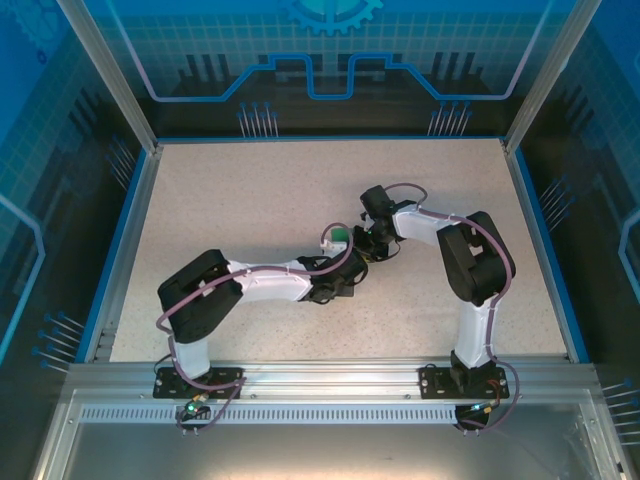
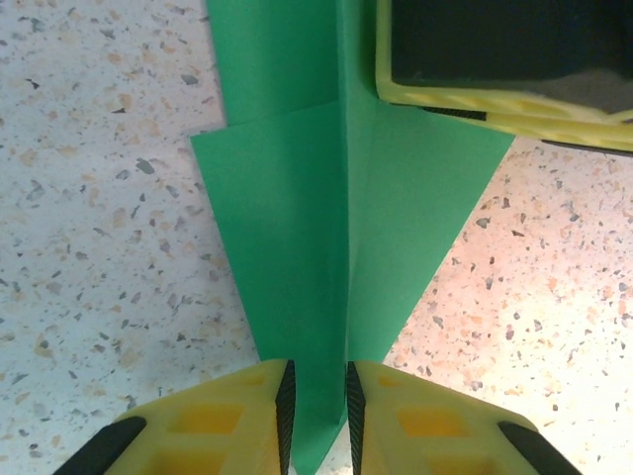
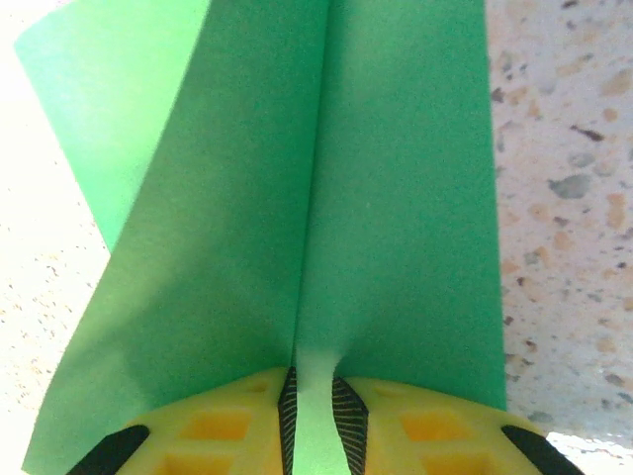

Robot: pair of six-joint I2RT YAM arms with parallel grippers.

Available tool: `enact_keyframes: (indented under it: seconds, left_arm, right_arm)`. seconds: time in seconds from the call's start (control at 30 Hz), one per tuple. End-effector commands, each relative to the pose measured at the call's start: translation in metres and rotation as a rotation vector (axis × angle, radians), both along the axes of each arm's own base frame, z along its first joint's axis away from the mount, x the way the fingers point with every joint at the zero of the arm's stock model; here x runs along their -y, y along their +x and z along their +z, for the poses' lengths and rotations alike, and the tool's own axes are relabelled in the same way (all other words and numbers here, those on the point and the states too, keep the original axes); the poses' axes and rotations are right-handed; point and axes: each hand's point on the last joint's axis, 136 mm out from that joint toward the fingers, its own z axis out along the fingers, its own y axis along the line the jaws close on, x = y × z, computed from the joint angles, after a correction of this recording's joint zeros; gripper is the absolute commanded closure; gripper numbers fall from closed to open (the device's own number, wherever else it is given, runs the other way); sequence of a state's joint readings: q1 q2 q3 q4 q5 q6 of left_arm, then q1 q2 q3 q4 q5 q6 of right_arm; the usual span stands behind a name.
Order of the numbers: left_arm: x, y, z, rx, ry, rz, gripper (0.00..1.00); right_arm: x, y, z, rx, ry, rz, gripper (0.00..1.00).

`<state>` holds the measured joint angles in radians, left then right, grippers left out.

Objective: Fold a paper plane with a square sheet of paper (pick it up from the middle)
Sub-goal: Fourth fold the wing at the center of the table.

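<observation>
The paper plane (image 2: 297,228) is green paper folded into a narrow dart with a centre crease, held just above the speckled table (image 1: 250,200). In the top view it is a small green patch (image 1: 340,236) where both arms meet. My left gripper (image 2: 316,416) is part open around the lower fold at the pointed end. My right gripper (image 3: 315,416) is shut on the centre fold of the plane (image 3: 396,198), whose wings spread to either side. One yellow finger (image 2: 495,99) of the right gripper shows at the far end of the paper in the left wrist view.
The two grippers (image 1: 350,262) (image 1: 374,240) meet near the table's middle, close together. Blue raised edges (image 1: 130,230) border the table, with metal frame posts at the back corners. Bare tabletop lies around the arms on all sides.
</observation>
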<state>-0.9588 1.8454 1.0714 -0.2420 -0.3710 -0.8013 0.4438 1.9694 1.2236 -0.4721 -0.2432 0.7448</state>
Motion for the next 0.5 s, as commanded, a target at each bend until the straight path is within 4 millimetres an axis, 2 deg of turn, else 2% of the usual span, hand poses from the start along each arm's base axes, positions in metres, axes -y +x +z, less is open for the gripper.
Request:
enact_keyframes:
  seconds: [0.0, 0.47]
  left_arm:
    - [0.0053, 0.0045, 0.0024, 0.020, 0.029, -0.027, 0.75]
    - [0.0021, 0.0049, -0.0058, -0.001, 0.074, -0.018, 0.75]
  right_arm:
    - [0.0371, -0.0312, -0.0617, -0.140, -0.177, -0.033, 0.76]
    - [0.0368, -0.0305, -0.0610, -0.139, -0.170, -0.034, 0.76]
